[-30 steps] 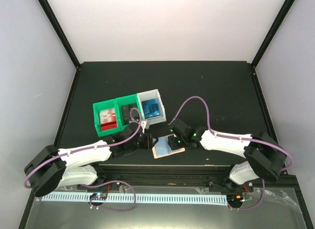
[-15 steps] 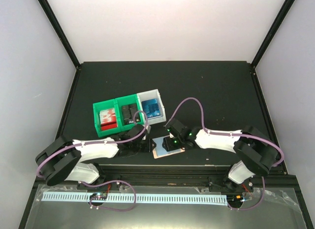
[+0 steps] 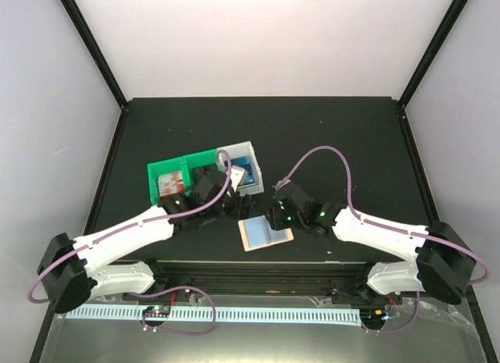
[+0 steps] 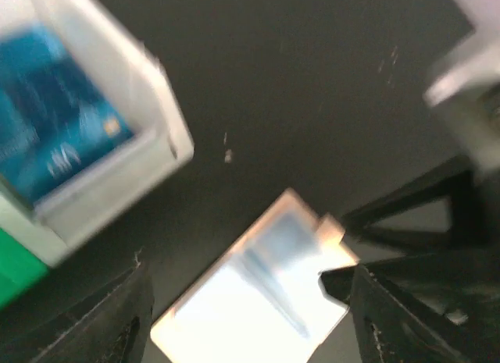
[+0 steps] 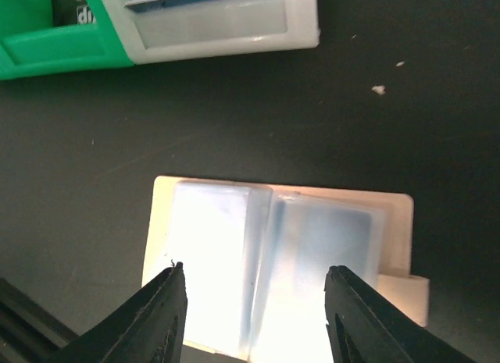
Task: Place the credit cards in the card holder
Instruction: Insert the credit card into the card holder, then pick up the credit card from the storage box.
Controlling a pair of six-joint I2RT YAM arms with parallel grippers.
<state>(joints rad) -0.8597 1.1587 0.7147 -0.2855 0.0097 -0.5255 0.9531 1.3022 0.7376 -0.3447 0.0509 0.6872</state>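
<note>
Left pincer: jaws stand wide apart with nothing between them; it hangs just above the bench, between the white bin and the card holder.
Right pincer: fingers spread, gripping nothing; it hovers over the near edge of the card holder, one finger above each half.
Card holder: lies opened flat close to the near edge of the bench, around its middle. Tan border, two clear pockets. The right pocket looks pale blue-grey; glare washes out the left one, so I cannot tell what either pocket holds.
Credit cards: bright blue, lying in the white bin, just beyond the card holder and apart from it.
Green bins: touching the white bin's left side; the leftmost holds something red and white.
</note>
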